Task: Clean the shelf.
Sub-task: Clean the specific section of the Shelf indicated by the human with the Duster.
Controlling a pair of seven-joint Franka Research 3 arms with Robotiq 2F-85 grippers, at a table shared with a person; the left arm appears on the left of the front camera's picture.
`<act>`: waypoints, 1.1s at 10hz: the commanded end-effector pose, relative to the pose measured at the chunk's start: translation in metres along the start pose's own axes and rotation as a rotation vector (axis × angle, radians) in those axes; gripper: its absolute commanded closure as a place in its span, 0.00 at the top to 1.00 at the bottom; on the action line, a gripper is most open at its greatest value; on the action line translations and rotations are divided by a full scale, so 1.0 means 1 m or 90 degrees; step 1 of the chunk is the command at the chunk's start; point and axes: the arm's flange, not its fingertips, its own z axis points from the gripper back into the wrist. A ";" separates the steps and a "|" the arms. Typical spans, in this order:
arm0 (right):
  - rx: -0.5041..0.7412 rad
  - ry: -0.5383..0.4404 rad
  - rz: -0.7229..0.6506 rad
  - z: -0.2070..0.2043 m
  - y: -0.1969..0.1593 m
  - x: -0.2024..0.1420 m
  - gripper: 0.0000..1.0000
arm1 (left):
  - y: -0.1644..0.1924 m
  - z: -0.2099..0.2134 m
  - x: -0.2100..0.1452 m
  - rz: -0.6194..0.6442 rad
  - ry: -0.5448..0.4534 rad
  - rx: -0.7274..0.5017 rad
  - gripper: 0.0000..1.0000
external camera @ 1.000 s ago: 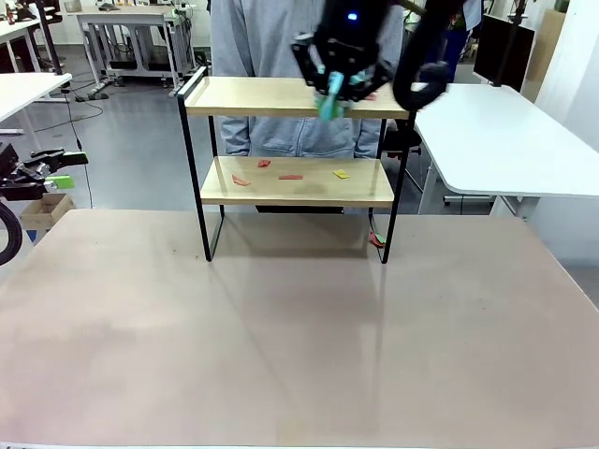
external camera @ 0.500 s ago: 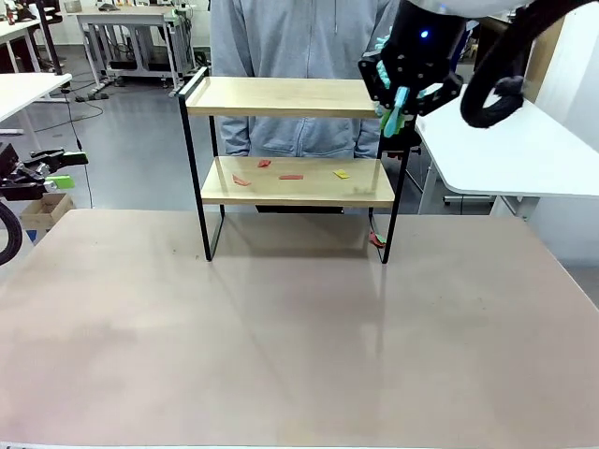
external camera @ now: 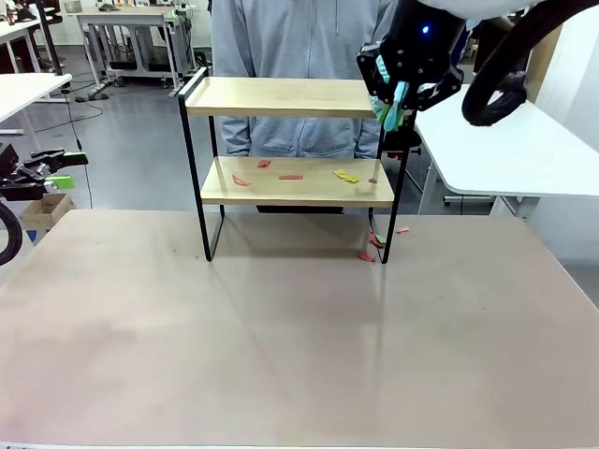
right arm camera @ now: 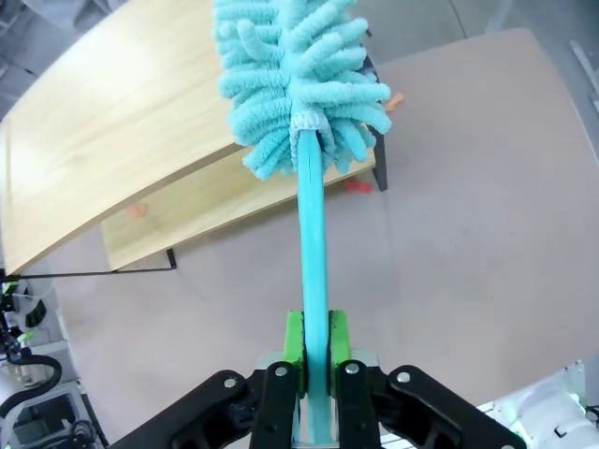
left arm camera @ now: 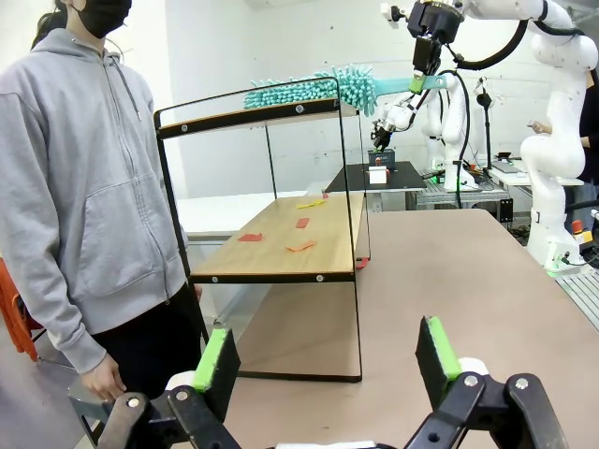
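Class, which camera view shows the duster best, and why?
The right wrist view: the duster shows close up, head to clamped handle. The left wrist view shows it far off, over the top of the shelf. In the front view the right claw hides most of it.

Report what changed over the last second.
The right pincer, shut on the fluffy teal duster, swept rightward along the top of the two-tier wooden shelf to its right end. New small red scraps lie on the beige table by its leg. The left pincer stayed open.

Atop the shelf (left arm camera: 281, 254), a teal duster (left arm camera: 309, 91) — left gripper (left arm camera: 327, 329) agape.
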 end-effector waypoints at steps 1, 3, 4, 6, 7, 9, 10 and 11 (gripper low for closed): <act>0.052 -0.022 0.019 0.022 -0.005 0.001 0.13 | -0.002 0.000 0.002 -0.009 0.002 0.001 1.00; 0.138 -0.026 0.072 0.047 -0.018 0.005 0.13 | -0.002 0.000 0.002 -0.009 0.002 0.001 1.00; 0.181 -0.018 0.112 0.054 -0.024 0.008 0.13 | -0.002 0.000 0.002 -0.009 0.002 0.001 1.00; 0.286 0.029 0.214 0.062 -0.034 0.013 0.13 | -0.002 0.000 0.002 -0.009 0.002 0.001 1.00; 0.333 0.064 0.275 0.065 -0.038 0.012 0.13 | -0.002 0.000 0.002 -0.009 0.002 0.001 1.00; 0.428 0.142 0.430 0.070 -0.045 0.004 0.13 | -0.002 0.000 0.002 -0.009 0.002 0.001 1.00; 0.445 0.171 0.497 0.070 -0.047 -0.001 0.13 | -0.002 0.000 0.002 -0.009 0.002 0.001 1.00; 0.444 0.193 0.553 0.065 -0.048 -0.009 0.13 | -0.002 0.000 0.002 -0.009 0.002 0.001 1.00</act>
